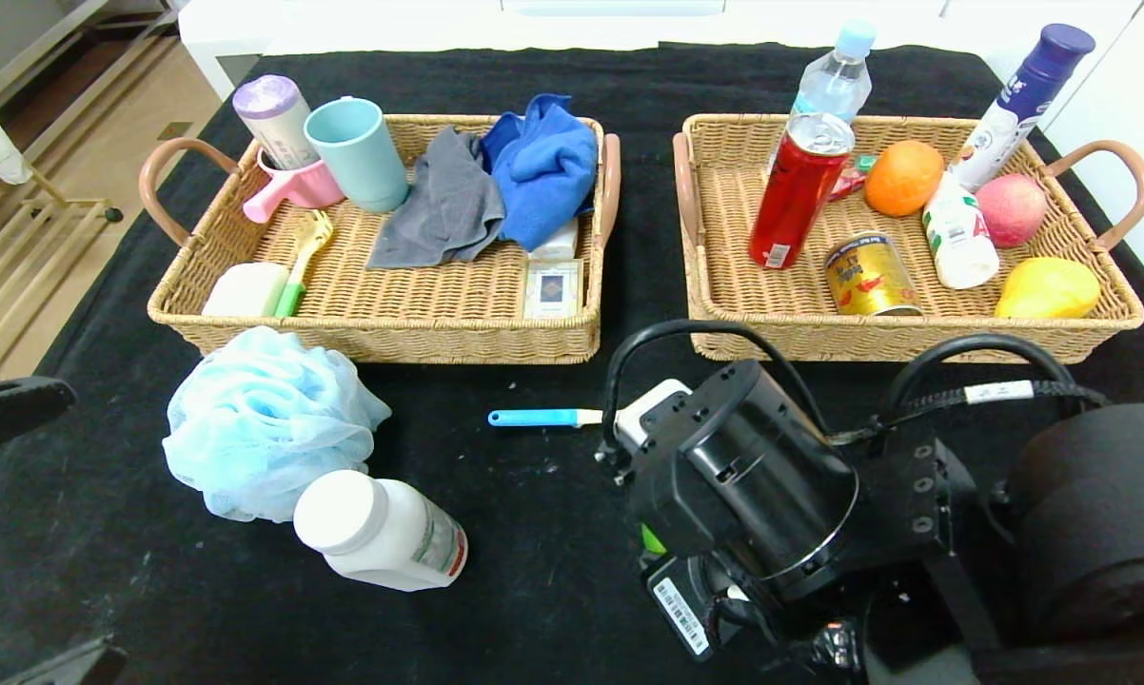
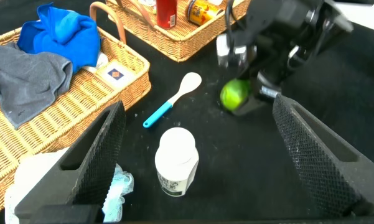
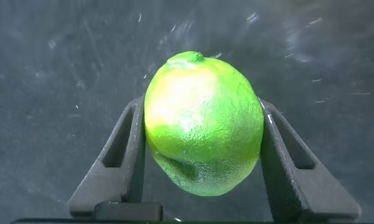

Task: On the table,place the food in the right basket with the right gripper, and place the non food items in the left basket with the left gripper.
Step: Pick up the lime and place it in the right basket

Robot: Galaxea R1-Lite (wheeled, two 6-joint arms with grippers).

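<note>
My right gripper is shut on a green lime, one finger on each side, low over the black table in front of the right basket. The lime also shows in the left wrist view, and as a green sliver under the wrist in the head view. My left gripper is open and empty, above a white bottle standing on the table. A blue bath pouf and a blue-handled spoon lie on the table. The left basket stands behind them.
The left basket holds cups, cloths, a brush, soap and small boxes. The right basket holds a red can, a gold tin, an orange, an apple, a yellow fruit and bottles. The right arm's bulk covers the table's front right.
</note>
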